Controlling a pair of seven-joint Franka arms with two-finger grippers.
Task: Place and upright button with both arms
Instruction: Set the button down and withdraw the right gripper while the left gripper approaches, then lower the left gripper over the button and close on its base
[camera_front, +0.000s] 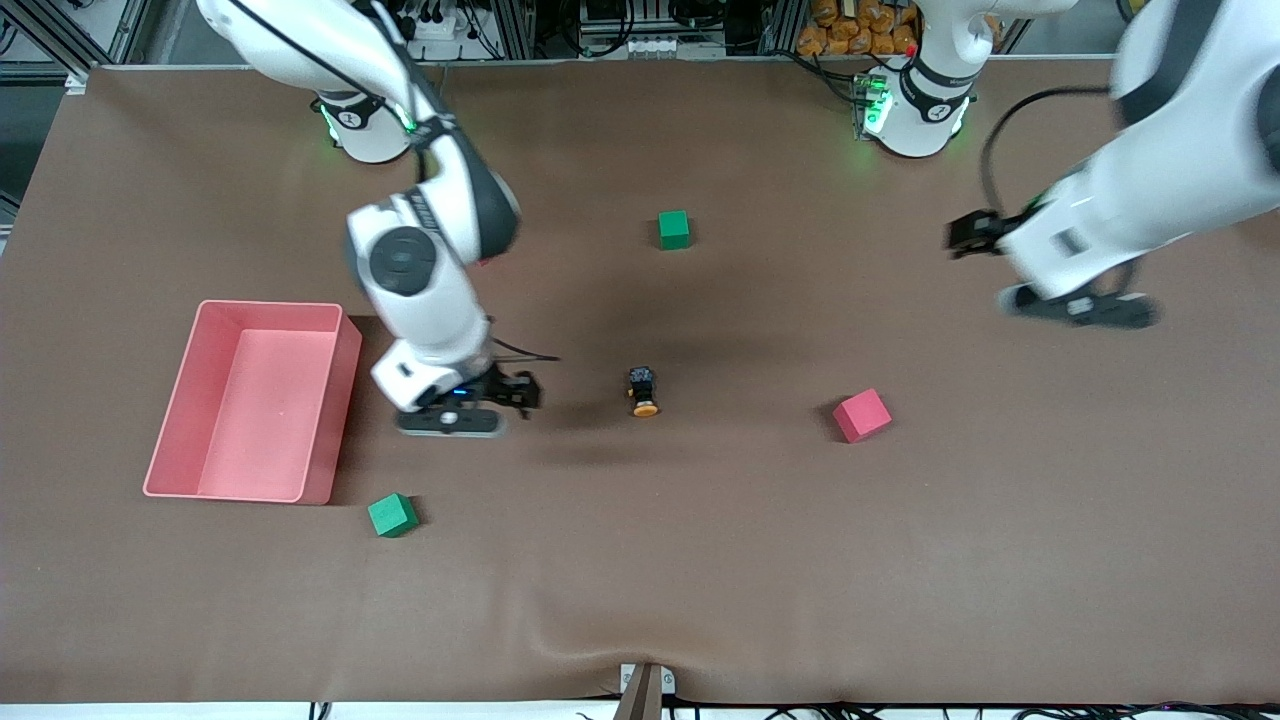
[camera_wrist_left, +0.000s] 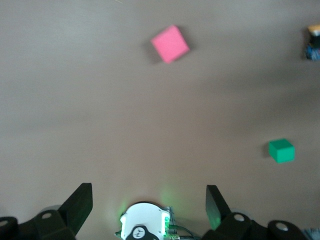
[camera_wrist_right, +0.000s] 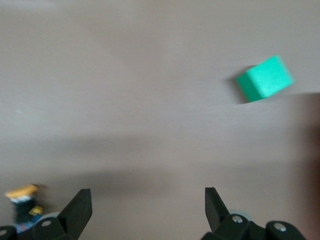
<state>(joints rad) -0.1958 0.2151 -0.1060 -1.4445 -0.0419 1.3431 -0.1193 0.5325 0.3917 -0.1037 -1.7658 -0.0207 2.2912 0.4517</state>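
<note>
Jaws spread empty; button (camera_wrist_left: 313, 41) cut off.

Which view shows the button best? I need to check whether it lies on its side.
The front view: the button shows whole, lying on the table, orange cap toward the camera. The left wrist view catches it cut off at the edge; the right wrist view shows it blurred in a corner.

Count on the brown table (camera_front: 700, 580): one button (camera_front: 644, 391); two green cubes (camera_front: 674, 230), (camera_front: 392, 515); two pink cubes (camera_front: 861, 415); one pink bin (camera_front: 256, 400). Two white arms, each with one black gripper: right gripper (camera_front: 450, 421), left gripper (camera_front: 1080, 308).
</note>
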